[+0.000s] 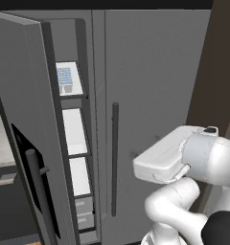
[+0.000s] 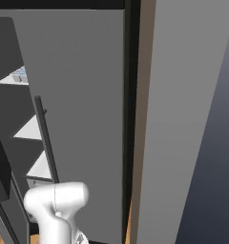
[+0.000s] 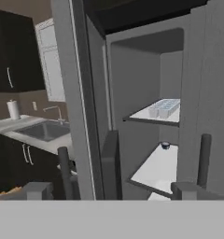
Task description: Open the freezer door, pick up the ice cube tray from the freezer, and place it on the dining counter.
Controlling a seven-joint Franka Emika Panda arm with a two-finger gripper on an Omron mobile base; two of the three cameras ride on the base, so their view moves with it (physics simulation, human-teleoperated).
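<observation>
The freezer door [image 1: 26,95] stands swung open to the left, its black dispenser panel [image 1: 28,162] and dark bar handle [image 1: 36,189] facing the room. Inside the freezer [image 3: 132,84] the ice cube tray [image 3: 165,108], white with pale blue cells, lies on the upper white shelf [image 3: 146,114]; the tray [image 1: 65,79] also shows in the left base view and partly [image 2: 21,72] in the right base view. My gripper [image 3: 111,193] is open and empty, fingertips [image 3: 37,190] wide apart. It hangs in front of the opening, well short of the tray.
The plain grey door [image 1: 155,86] with its vertical handle [image 1: 115,158] stays closed to the right. A small dark object [image 3: 165,145] sits on the lower shelf. Left of the open door are a sink [image 3: 44,130], a paper roll [image 3: 13,109] and dark cabinets [image 3: 13,51].
</observation>
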